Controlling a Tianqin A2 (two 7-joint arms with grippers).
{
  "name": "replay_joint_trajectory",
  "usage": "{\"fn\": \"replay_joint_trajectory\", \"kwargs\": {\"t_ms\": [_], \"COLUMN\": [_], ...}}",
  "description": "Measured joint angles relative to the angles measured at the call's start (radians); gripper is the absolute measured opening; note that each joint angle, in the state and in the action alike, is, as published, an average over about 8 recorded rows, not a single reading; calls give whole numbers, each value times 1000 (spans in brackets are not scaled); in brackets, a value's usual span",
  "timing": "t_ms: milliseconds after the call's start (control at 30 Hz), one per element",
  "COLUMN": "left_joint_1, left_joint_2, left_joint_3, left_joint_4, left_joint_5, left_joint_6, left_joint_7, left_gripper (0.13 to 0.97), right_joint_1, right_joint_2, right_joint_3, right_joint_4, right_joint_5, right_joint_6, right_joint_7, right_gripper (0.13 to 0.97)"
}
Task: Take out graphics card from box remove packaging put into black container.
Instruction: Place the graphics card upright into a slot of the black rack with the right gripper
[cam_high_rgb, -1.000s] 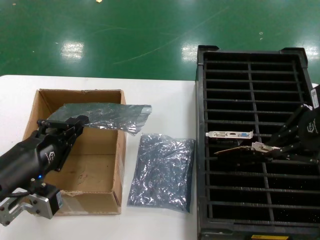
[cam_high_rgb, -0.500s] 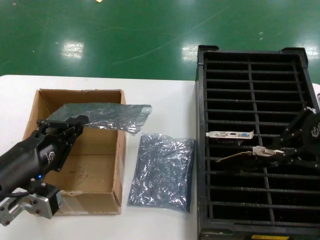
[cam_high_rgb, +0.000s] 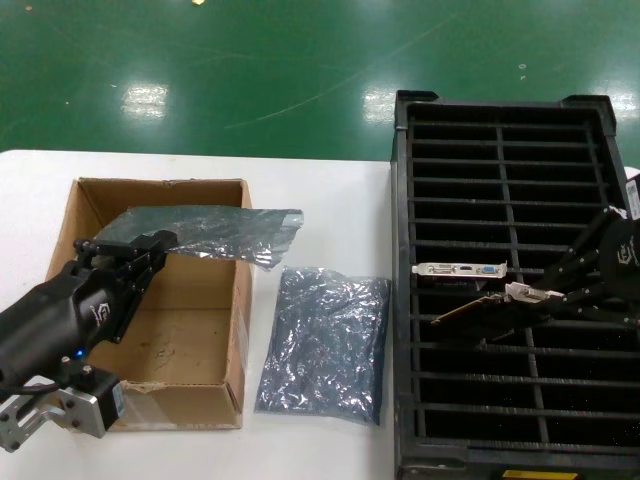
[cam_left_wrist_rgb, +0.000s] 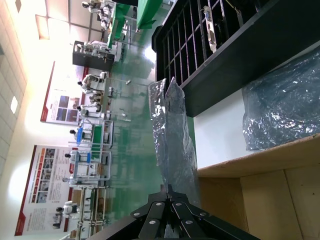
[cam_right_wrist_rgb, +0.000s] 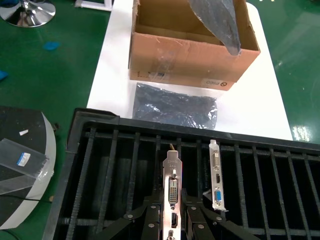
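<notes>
My right gripper (cam_high_rgb: 548, 296) is shut on the silver end bracket of a graphics card (cam_high_rgb: 495, 305). It holds the card tilted just above the slots of the black container (cam_high_rgb: 400, 200). In the right wrist view the bracket (cam_right_wrist_rgb: 172, 185) stands between the fingers of the right gripper (cam_right_wrist_rgb: 172, 206). A second card (cam_high_rgb: 460, 269) sits in a slot beside it. My left gripper (cam_high_rgb: 160, 243) is shut on an empty piece of packaging (cam_high_rgb: 215, 232), held over the open box (cam_high_rgb: 241, 330). The left wrist view shows that packaging (cam_left_wrist_rgb: 175, 135) pinched in my left gripper (cam_left_wrist_rgb: 169, 191).
Another crinkled antistatic bag (cam_high_rgb: 325, 345) lies flat on the white table between the box and the crate. The crate reaches the table's right edge. Green floor lies beyond the table. A round white stand (cam_right_wrist_rgb: 25, 165) sits on the floor beside the crate.
The right gripper with the card is still in about the same place over the crate. The left arm and its bag have not moved.
</notes>
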Motion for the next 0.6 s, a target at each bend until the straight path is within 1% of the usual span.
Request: {"fn": "replay_joint_trajectory", "kwargs": {"t_ms": [300,600], "left_joint_1": [0,0], "left_joint_2": [0,0], "left_joint_3": [0,0], "left_joint_4": [0,0], "left_joint_5": [0,0], "left_joint_6": [0,0], "left_joint_7": [0,0], "left_gripper": [140,140], "right_joint_1": [9,19], "right_joint_2": [-2,-12], "right_joint_3": [6,1], "right_joint_4": [-1,-34], "right_joint_5": [1,-7], "right_joint_6": [3,6], "right_joint_7": [-4,-16], "right_gripper": [186,186]}}
